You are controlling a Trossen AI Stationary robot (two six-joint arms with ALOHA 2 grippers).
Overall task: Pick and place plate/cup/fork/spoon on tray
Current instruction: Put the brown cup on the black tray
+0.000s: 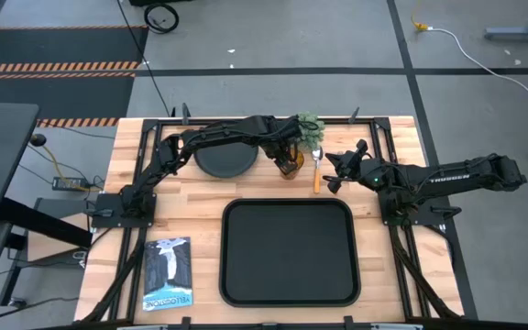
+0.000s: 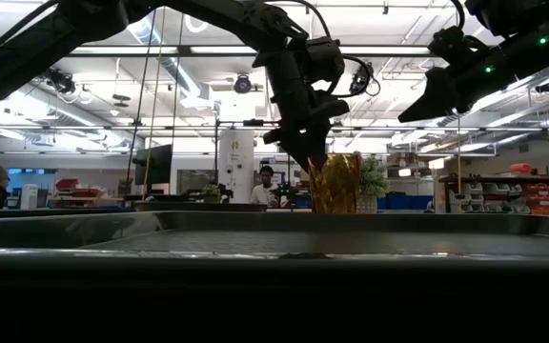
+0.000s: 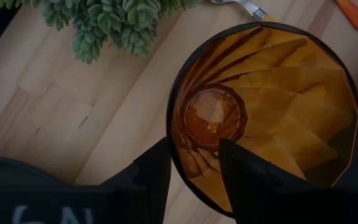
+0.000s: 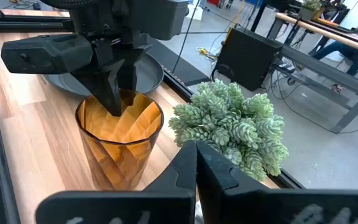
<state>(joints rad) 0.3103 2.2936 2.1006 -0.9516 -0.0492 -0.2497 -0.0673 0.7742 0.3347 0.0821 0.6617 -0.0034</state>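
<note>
The amber cup [image 1: 290, 165] stands upright on the wooden table, between the round black plate [image 1: 225, 160] and an orange-handled spoon. My left gripper [image 3: 194, 149] points steeply down at the cup [image 3: 266, 106] and is open. One finger is inside the cup and one outside, astride its wall. My right gripper [image 4: 196, 163] is shut, held in the air right of the cutlery. The black tray [image 1: 288, 257] lies near the front edge.
A small green potted plant [image 1: 310, 128] stands just behind the cup, near the table's far edge. A blue-and-white booklet [image 1: 168, 272] lies left of the tray. Bare wood shows between the tray and the cup.
</note>
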